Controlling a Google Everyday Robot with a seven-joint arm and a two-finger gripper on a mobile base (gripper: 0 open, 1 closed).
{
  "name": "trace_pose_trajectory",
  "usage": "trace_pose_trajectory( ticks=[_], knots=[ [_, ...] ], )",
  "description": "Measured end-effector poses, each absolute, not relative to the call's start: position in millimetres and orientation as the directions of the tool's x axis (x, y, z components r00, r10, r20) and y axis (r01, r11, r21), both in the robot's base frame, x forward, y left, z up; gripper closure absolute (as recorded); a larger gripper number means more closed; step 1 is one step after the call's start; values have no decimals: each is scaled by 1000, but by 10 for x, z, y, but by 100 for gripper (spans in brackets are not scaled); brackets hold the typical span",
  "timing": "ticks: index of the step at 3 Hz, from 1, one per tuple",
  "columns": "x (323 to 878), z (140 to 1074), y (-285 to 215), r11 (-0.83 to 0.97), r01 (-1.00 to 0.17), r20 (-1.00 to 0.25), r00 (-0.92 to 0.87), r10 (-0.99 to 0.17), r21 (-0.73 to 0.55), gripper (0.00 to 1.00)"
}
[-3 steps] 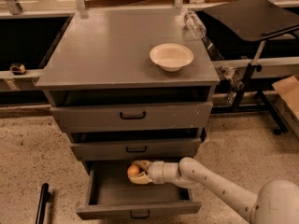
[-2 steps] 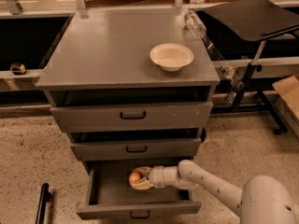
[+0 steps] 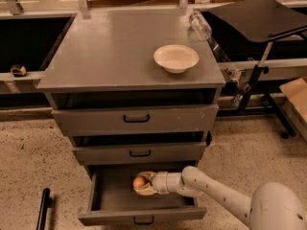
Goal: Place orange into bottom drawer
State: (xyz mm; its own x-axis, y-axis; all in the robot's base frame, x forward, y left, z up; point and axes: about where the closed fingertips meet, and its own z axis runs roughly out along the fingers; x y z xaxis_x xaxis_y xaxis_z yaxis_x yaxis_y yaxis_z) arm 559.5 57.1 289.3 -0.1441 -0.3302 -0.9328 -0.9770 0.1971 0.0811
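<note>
— Where's the orange (image 3: 138,181)?

— In the gripper (image 3: 140,184), fingers closed around it, inside the open bottom drawer (image 3: 144,215), below the front edge of the cabinet top (image 3: 110,47).

— And the arm?

— It reaches in from the right-front corner side. The fruit sits at its left tip, low over the drawer floor. I'd say it only needs letting go.

— Any writing?

— None I can read, not even on the white bowl (image 3: 176,58).

pincer (image 3: 137,184) gripping orange (image 3: 139,181) in bottom drawer (image 3: 111,218) | middle drawer (image 3: 172,153) overhead | left free
</note>
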Motion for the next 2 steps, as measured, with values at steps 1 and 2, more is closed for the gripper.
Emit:
trace_pose_trajectory(
  ticks=[1,2],
  knots=[
    [5638,2500,483,206,-972,-884,6,-468,-116,100],
    [5720,2200,392,177,-964,-827,70,-558,-200,100]
  ],
)
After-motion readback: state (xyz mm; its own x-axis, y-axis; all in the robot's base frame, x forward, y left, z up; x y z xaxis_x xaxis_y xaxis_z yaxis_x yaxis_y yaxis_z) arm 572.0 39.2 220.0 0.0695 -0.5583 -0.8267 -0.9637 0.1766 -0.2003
